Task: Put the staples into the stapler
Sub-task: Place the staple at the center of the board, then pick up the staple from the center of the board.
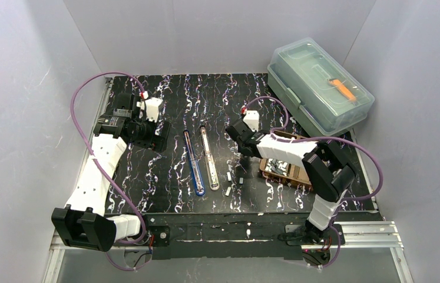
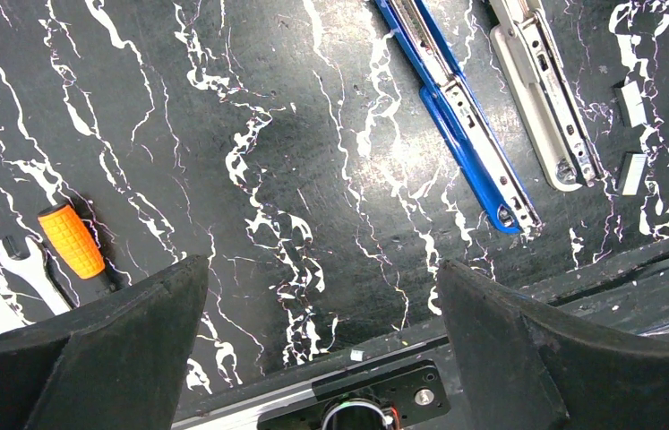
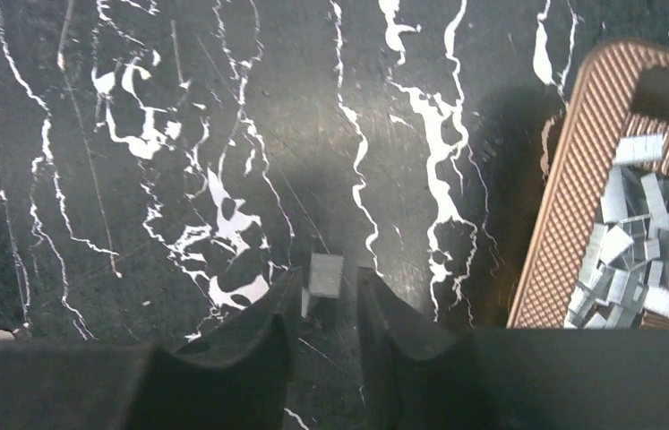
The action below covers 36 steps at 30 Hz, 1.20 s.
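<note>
The right gripper's point(image 3: 324, 291) narrow jaws bracket a short silvery metal staple strip point(image 3: 326, 271) on the black marbled surface point(image 3: 133, 134); grip unclear. The left gripper's point(image 2: 321, 287) jaws stand wide; more strips point(image 3: 644, 224) lie in a brown ribbed tray point(image 3: 581, 161).

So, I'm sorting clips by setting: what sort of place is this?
Likely a robotics lab test cell: grey walls box in a black marbled tabletop, with the left arm and right arm mounted on an aluminium rail.

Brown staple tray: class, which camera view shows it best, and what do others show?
Right wrist view: the brown tray and its heaped staples appear close, though cropped. The top view shows the tray small, partly under the right arm. Left wrist view misses it.
</note>
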Motion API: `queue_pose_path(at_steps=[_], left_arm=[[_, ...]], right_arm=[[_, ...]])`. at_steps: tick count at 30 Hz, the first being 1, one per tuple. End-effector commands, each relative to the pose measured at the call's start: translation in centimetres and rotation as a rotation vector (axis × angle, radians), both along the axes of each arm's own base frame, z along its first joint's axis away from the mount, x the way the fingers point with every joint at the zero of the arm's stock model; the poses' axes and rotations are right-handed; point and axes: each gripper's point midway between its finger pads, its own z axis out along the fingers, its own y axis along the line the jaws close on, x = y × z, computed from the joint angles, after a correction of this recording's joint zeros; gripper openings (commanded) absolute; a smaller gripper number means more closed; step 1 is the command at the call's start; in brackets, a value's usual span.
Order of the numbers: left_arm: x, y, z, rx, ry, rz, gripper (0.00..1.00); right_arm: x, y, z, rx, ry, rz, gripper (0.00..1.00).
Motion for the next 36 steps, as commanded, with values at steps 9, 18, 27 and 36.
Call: queue_pose_path(at_steps=[9, 18, 27, 36], left_arm=[[-0.6, -0.1, 1.1, -0.012, -0.02, -0.018, 0.98], [-0.6, -0.1, 1.1, -0.012, -0.02, -0.022, 0.98], [-0.7, 0.0, 1.1, -0.002, -0.016, -0.019, 0.98], [-0.6, 0.1, 1.2, -0.001, -0.018, -0.02, 0.98]], right_arm=[[1.0, 2.2, 6.4, 0.117, -0.101, 0.018, 0.59], [-7.2, 7.3, 4.8, 0.175, -0.022, 0.17, 0.54], [-10.1, 8.0, 0.6, 0.156, 0.061, 0.219, 0.49], [-10.6, 8.6, -1.1, 0.137, 0.114, 0.247, 0.43]])
